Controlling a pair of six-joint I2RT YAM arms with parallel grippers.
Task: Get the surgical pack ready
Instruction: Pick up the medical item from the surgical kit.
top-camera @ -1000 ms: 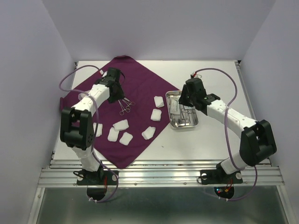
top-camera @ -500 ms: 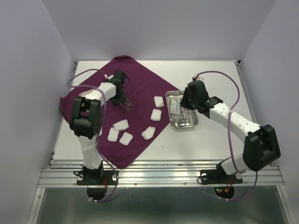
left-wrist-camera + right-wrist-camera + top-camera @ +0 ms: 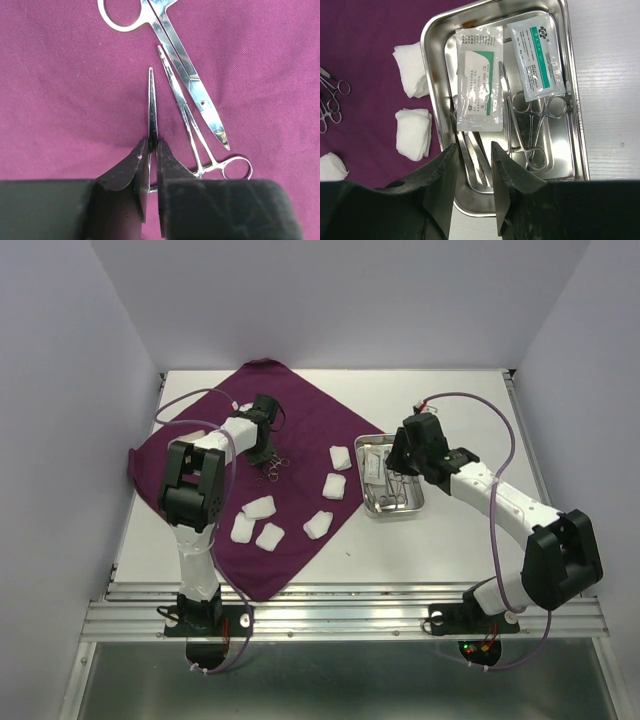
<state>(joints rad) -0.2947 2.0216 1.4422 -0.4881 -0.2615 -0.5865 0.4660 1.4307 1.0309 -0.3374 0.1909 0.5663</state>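
left wrist view: left gripper (image 3: 153,146) pinches thin instrument (image 3: 151,105) beside scissors (image 3: 188,85); right gripper (image 3: 473,148) half-open above tray (image 3: 426,60)

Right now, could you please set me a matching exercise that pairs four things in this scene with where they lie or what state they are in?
Things:
1. left pincer
2. right pincer
3. sealed packets
4. gauze pads

Places or states:
A. lying inside the steel tray
B. open, above the steel tray
C. lying on the purple cloth
D. shut on a thin pointed instrument

Pairs: 1-D, 2-B, 3-A, 4-C.
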